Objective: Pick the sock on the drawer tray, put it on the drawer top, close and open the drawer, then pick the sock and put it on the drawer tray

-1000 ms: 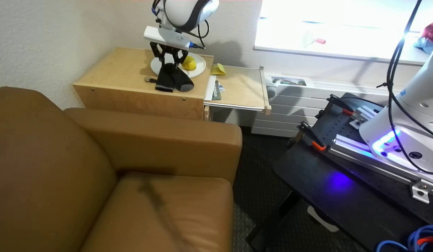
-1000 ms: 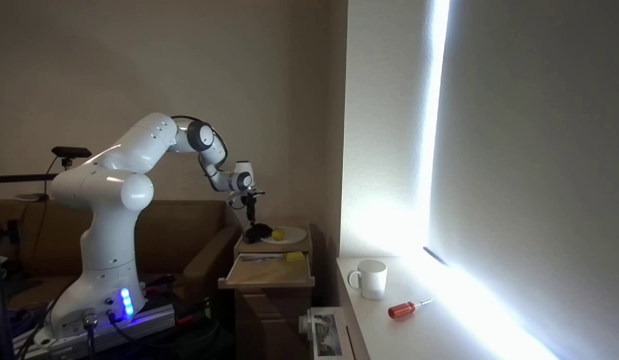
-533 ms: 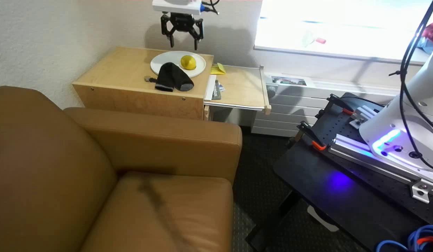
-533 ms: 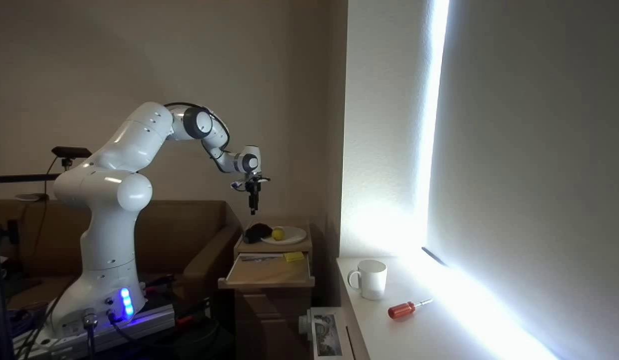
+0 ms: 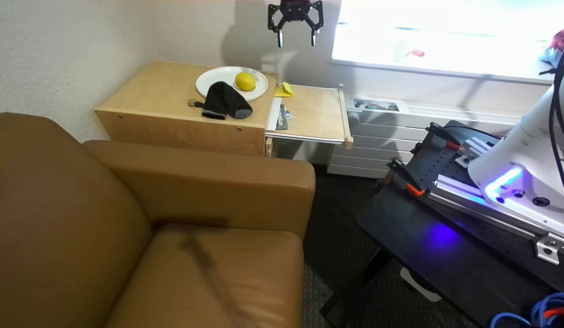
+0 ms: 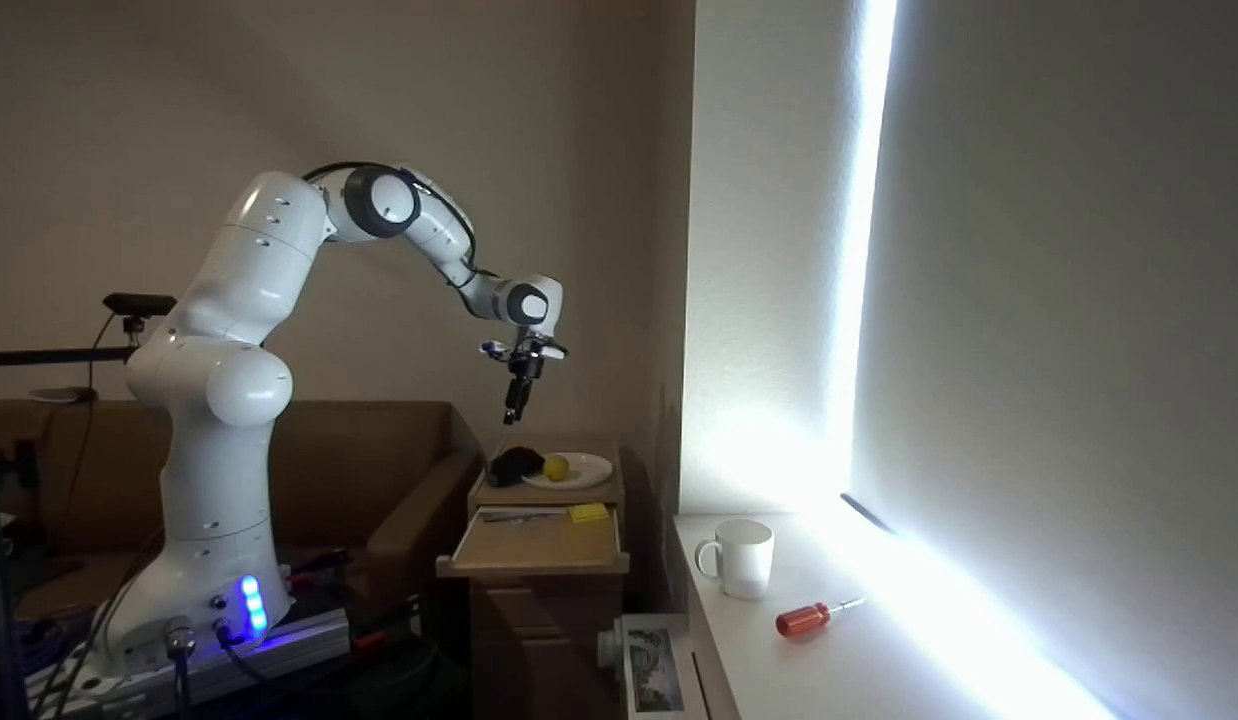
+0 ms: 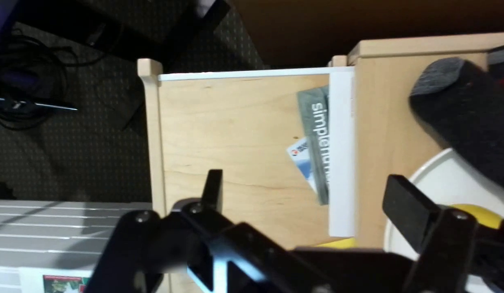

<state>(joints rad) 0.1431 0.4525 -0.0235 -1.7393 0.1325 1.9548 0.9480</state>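
Wrist view shows you the gripper [image 7: 306, 191] with its fingers [image 7: 213, 187] spread wide and holding nothing, and the drawer tray [image 7: 231, 130], pulled out, below them. In an exterior view you can see the black sock [image 5: 222, 95] folded on the drawer top [image 5: 159, 91], one part over the rim of the white plate [image 5: 213, 75], near the yellow fruit [image 5: 245, 81]. It should be light, soft and not fragile; when you lift it, expect it to hang limp. For the later pick, its thick fold seems the best place, but pinch shallow, or the plate may come too. The drawer top is flat, pale wood; the brown couch [image 5: 200, 173] stands just beside the cabinet [image 5: 182, 134].
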